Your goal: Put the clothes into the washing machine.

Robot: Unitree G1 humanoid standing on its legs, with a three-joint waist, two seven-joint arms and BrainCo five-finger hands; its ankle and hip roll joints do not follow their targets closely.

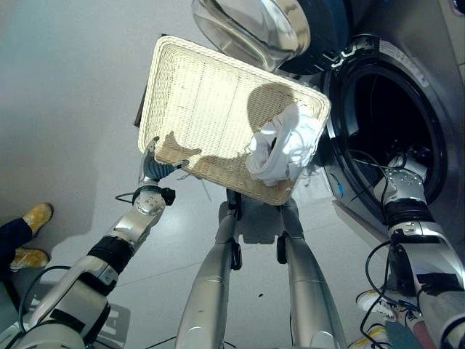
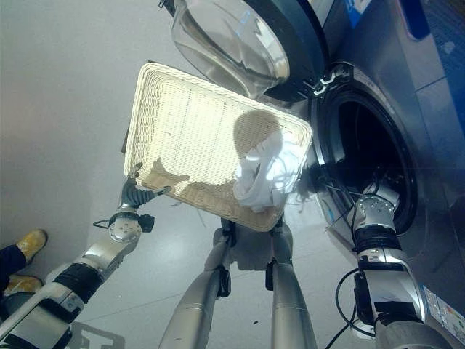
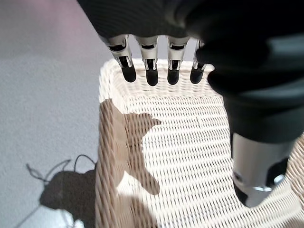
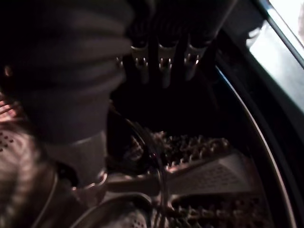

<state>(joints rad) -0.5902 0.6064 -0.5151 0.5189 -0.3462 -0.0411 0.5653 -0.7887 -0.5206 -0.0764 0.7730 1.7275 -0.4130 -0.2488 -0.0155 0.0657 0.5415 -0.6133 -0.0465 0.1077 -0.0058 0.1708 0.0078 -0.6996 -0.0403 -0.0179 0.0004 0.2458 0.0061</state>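
One bundle of white clothes [image 1: 285, 149] lay in the corner of the wicker basket [image 1: 211, 109] nearest the washing machine [image 1: 429, 87] in the left eye view. The left hand [image 1: 151, 166] sat at the basket's near rim, and whether it gripped that rim I could not tell from here. The glass door [image 1: 251, 29] stood swung open above the basket, and the right arm reached into the dark opening.

In the right eye view the same white bundle [image 2: 267, 173] was still wholly inside the basket [image 2: 182, 123], just beside the drum mouth [image 2: 370, 153].

The left wrist view showed the left hand [image 3: 152, 66] with fingers straight and relaxed over the woven floor, holding nothing.

The right wrist view showed the right hand [image 4: 161, 64] inside the perforated steel drum [image 4: 209, 190], fingers extended and empty; no cloth was visible in that part of the drum.

I judged the task barely advanced: the door was open, yet the clothes remained to be lifted out and put in.
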